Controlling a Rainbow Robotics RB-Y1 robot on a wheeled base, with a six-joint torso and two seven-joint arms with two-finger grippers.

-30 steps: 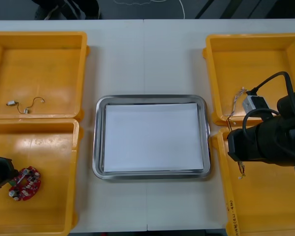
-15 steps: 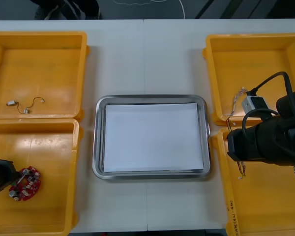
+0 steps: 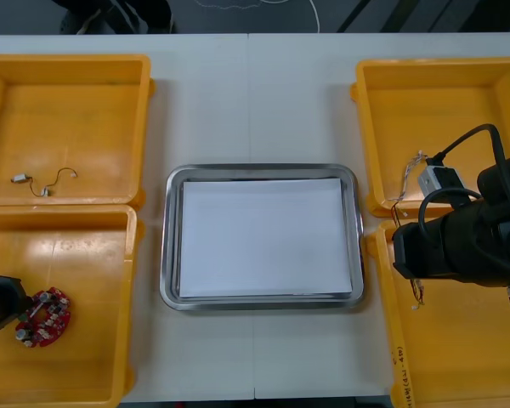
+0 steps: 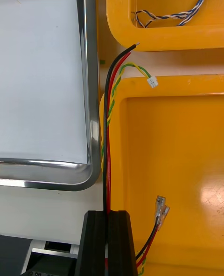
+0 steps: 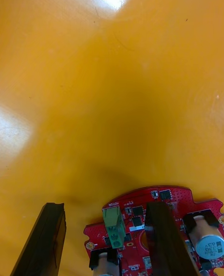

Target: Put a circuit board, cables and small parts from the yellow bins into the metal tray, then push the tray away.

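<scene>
Little moves: we see left gripper (image 5: 105, 208) open astride the circuit board (image 5: 173, 195), right gripper (image 4: 108, 213) clenched on cables (image 4: 107, 164), metal tray (image 3: 166, 238) unfilled.

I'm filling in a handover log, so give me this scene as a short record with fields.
left gripper: open, over the circuit board in the near left bin
right gripper: shut on cables, by the near right bin beside the tray
tray: white inside, nothing in it
far left bin: thin cable
far right bin: blue and white cable
</scene>
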